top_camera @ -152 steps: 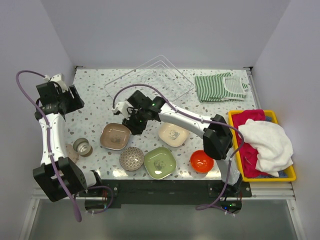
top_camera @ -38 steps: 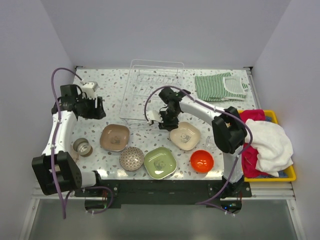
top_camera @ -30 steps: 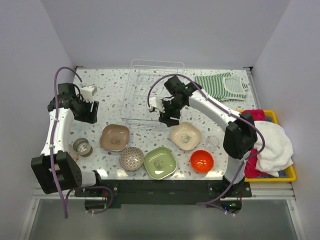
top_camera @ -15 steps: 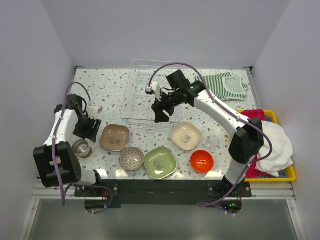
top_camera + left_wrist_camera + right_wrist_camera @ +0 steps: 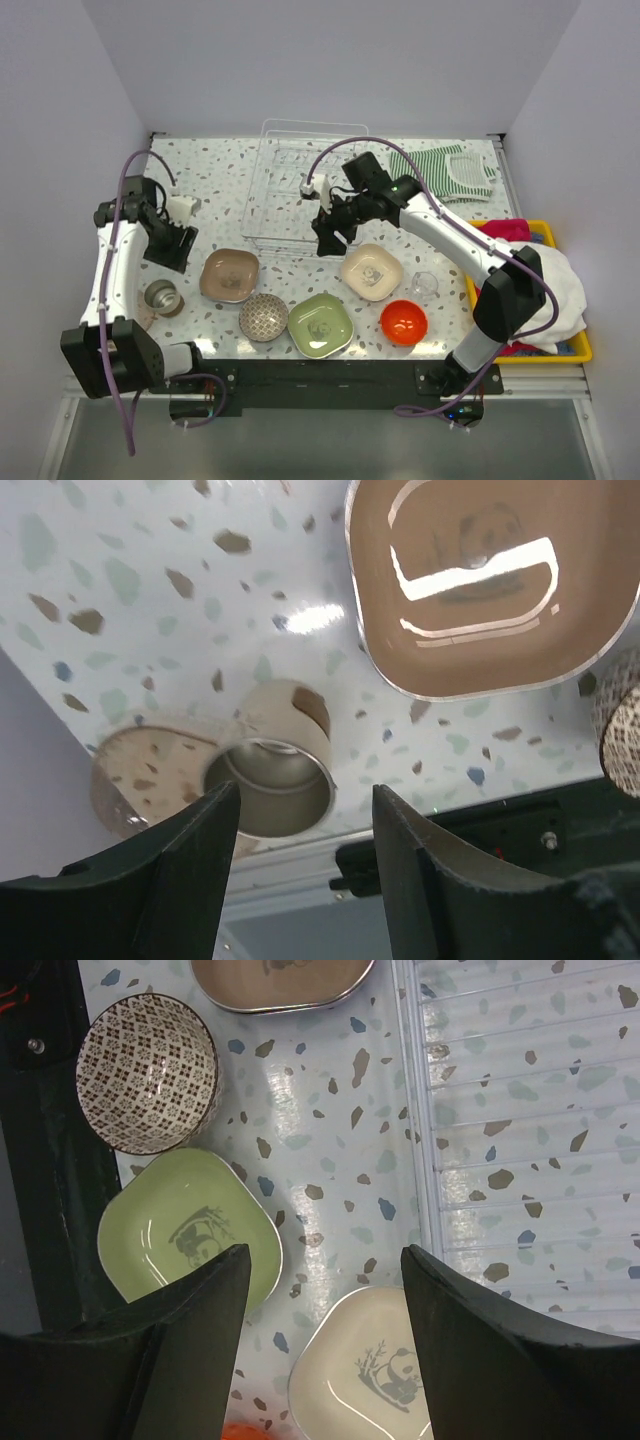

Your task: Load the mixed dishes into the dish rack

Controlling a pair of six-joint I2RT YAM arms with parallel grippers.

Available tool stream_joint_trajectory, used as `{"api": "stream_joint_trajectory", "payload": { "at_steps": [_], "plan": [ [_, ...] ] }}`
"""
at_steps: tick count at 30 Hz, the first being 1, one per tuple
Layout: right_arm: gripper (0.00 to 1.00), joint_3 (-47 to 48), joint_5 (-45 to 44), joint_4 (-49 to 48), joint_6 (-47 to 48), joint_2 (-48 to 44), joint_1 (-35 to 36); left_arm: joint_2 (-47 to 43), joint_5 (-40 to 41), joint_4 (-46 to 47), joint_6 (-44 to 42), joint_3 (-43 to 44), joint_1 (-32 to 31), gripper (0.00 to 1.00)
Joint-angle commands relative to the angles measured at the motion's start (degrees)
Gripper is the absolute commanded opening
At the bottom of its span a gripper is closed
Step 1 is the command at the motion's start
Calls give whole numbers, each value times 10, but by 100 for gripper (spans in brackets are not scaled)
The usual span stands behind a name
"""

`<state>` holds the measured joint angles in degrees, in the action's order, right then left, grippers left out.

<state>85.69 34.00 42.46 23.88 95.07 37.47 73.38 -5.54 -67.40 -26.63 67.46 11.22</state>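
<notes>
Dish rack (image 5: 290, 180): stood at 12 o'clock on the speckled counter (image 5: 200, 180), see-through, its long sides running from far to near.
Brown plate (image 5: 230, 274): lay flat at 8 o'clock, outside the rack, just near of its left corner.
Grey patterned bowl (image 5: 264, 317): sat upright at 7 o'clock, between the brown plate and the green plate (image 5: 320, 324).
Green plate: lay at 6 o'clock, close to the near edge.
Cream plate (image 5: 371, 272): lay at 4 o'clock of centre, apart from the rack's near rail.
Orange-red bowl (image 5: 404, 322): sat at 5 o'clock, near of the cream plate.
Clear cup (image 5: 424, 284): stood just at 3 o'clock of the cream plate.
Small cup (image 5: 163, 297): sat at 8 o'clock by the left edge, overlapping a pale round plate (image 5: 143, 303).
Left gripper (image 5: 178, 240): hung at 9 o'clock, above the counter; fingers spread apart with nothing between them. The wrist view framed the small cup in the gap below.
Right gripper (image 5: 328, 240): hovered at centre over the rack's near rail, fingers spread apart, gripping nothing. Its wrist view looked down on bare counter between the green and cream plates.
Striped green cloth (image 5: 440, 175): lay at 2 o'clock.
Yellow tray (image 5: 575, 352): sat at 4 o'clock, piled with white and red cloths.
</notes>
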Motion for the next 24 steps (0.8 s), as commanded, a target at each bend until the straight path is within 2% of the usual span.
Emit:
{"api": "stream_joint_trajectory", "payload": {
  "at_steps": [1, 10, 16, 20, 24],
  "plan": [
    [66, -2, 2, -19, -3, -11, 0, -18, 4, -79, -16, -56, -2, 60],
    [66, 11, -7, -16, -14, -3, 0, -19, 42, -10, -3, -134, -2, 59],
    [66, -6, -12, -26, -17, -16, 1, -12, 55, 35, 8, -160, -6, 48],
    [66, -4, -19, -29, -22, -14, 1, -10, 54, 46, 11, -166, -9, 34],
    [66, 8, -27, -29, -21, -3, 1, -7, 54, 57, 13, -174, -10, 25]
  ]
}}
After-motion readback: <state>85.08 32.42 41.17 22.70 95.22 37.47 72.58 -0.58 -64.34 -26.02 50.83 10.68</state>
